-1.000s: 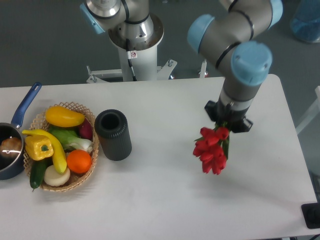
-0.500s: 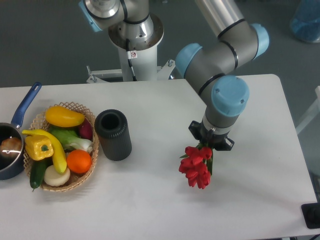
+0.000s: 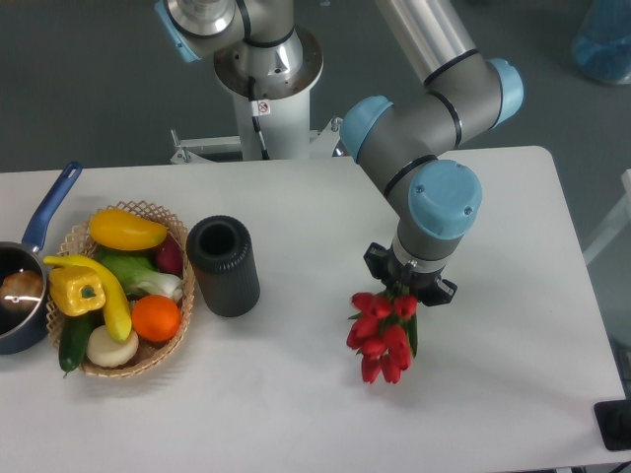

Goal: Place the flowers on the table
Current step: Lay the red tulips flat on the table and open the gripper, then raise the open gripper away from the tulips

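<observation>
The flowers [image 3: 381, 337], a small bunch of red tulips with green leaves, hang heads-down from my gripper [image 3: 408, 286], which is shut on their stems. The stem ends are hidden inside the gripper body. The blooms sit just above or against the white table [image 3: 296, 414], right of centre; I cannot tell if they touch it. The fingers themselves are hidden by the wrist seen from above.
A dark cylindrical vase [image 3: 224, 265] stands left of the flowers. Further left are a wicker basket [image 3: 148, 360] of vegetables and a blue-handled pot [image 3: 22, 296] at the table's left edge. The arm's base [image 3: 266, 79] stands behind the table.
The arm has carried the flowers left and downward, closer to the tabletop. The gripper has stayed shut on the stems.
</observation>
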You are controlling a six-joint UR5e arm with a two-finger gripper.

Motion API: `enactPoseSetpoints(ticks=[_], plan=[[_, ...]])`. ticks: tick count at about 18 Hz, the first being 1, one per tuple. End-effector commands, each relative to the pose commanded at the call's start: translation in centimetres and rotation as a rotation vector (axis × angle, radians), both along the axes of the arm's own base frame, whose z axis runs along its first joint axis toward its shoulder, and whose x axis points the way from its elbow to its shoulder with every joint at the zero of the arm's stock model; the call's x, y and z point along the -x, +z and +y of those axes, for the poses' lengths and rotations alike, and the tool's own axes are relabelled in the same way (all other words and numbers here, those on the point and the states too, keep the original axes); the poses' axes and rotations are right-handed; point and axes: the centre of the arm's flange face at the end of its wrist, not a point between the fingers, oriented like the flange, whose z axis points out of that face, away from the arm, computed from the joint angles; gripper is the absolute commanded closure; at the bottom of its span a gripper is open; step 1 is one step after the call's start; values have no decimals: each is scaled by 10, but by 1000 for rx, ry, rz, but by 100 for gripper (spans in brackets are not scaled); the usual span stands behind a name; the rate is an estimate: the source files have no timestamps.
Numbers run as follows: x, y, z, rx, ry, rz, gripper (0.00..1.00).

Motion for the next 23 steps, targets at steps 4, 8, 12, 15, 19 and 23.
enactPoseSetpoints(ticks=[4, 8, 12, 15, 19, 23], plan=[[0, 8, -1, -5, 0, 11, 0], [3, 24, -9, -22, 1, 33, 0], [14, 40, -19, -50, 23, 86, 0], [30, 55, -36, -77, 60, 123, 0], [33, 70, -43, -92, 44, 147, 0], [47, 75, -62, -87, -46, 156, 0]])
